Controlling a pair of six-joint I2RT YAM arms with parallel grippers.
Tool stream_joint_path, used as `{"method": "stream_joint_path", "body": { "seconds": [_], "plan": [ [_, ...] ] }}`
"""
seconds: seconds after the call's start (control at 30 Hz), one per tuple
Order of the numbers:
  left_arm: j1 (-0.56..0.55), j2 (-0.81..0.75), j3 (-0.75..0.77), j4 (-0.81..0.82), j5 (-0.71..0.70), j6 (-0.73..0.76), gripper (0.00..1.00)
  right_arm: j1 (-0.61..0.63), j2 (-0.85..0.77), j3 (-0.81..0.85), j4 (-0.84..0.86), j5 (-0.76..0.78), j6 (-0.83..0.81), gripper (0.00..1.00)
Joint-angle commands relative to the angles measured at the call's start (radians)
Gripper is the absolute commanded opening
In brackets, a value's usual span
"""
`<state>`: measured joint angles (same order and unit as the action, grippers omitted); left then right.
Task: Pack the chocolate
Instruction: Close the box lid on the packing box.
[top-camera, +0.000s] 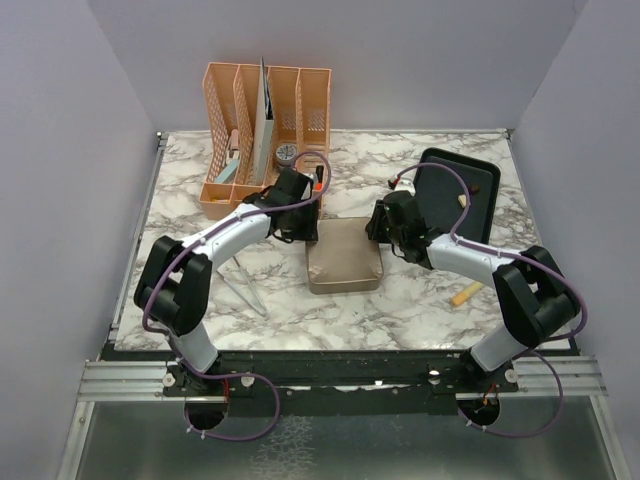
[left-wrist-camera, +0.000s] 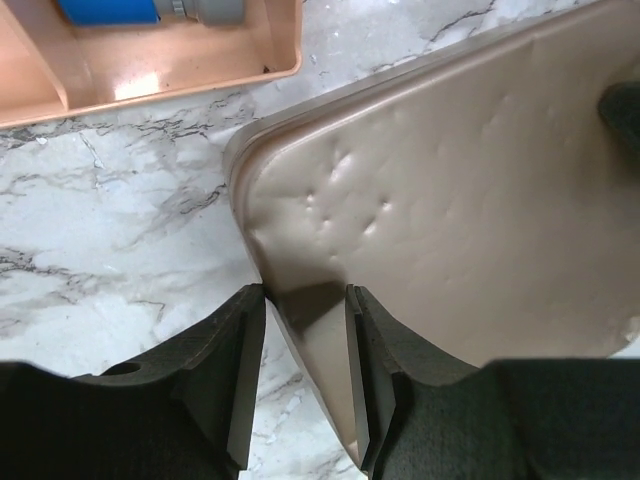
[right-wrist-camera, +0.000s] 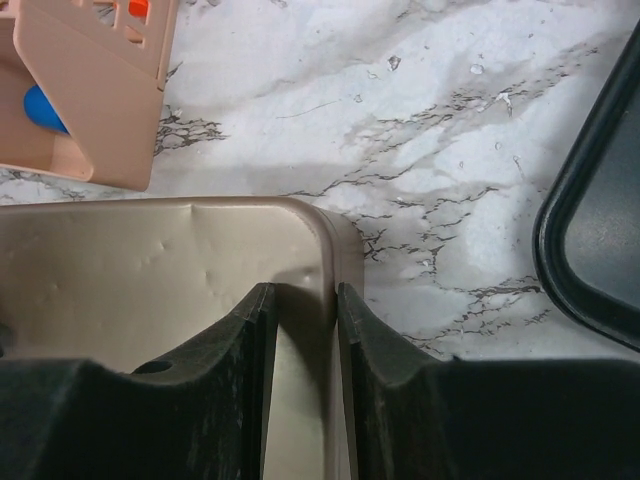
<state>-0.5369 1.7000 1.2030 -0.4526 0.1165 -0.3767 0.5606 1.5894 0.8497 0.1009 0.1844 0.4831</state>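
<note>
The left gripper (left-wrist-camera: 303, 300) fills the near edge of its wrist view. Its fingers straddle the far-left corner of the gold tin (left-wrist-camera: 450, 200), one tip against the outer edge and one on the dented face, and it is still closing on the wall. The right gripper (right-wrist-camera: 305, 290) straddles the far-right corner the same way, but I cannot tell whether it pinches yet.

The tin sits mid-table (top-camera: 400, 310). What I take for chocolate (top-camera: 467, 293) lies loose near the right arm, well apart from the tin. A pale bit also rests on the black tray (top-camera: 470, 170) at far right.

If only one side holds, a lift would likely twist the tin or let its thin wall slip out. A push could slide it toward the orange organizer (top-camera: 265, 110).

I cannot tell whether the dented face is a lid or the tin's floor. The right arm covers part of the tray, and the small pieces are too tiny to identify.
</note>
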Motion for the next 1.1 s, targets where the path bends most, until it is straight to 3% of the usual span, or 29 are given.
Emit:
{"method": "stream_joint_path", "body": {
  "seconds": [0.0,0.2,0.37,0.47,0.73,1.07],
  "plan": [
    [-0.006,-0.085,0.1,-0.026,0.005,-0.013,0.43,0.009,0.061,-0.054,-0.123,-0.073,-0.031,0.32],
    [-0.005,-0.09,0.122,-0.006,-0.019,-0.002,0.4,0.009,0.065,-0.061,-0.113,-0.078,-0.028,0.31],
    [-0.004,-0.065,0.079,0.034,-0.022,0.015,0.23,0.009,0.069,-0.057,-0.111,-0.085,-0.025,0.31],
    [0.019,-0.023,0.048,0.05,-0.053,0.029,0.18,0.009,0.065,-0.059,-0.112,-0.085,-0.024,0.31],
    [0.041,0.113,0.0,0.03,-0.101,0.022,0.14,0.009,0.039,-0.064,-0.127,-0.09,-0.018,0.31],
    [0.04,0.105,-0.01,0.04,-0.064,0.019,0.14,0.009,-0.065,0.066,-0.233,-0.06,-0.049,0.41]
  ]
}}
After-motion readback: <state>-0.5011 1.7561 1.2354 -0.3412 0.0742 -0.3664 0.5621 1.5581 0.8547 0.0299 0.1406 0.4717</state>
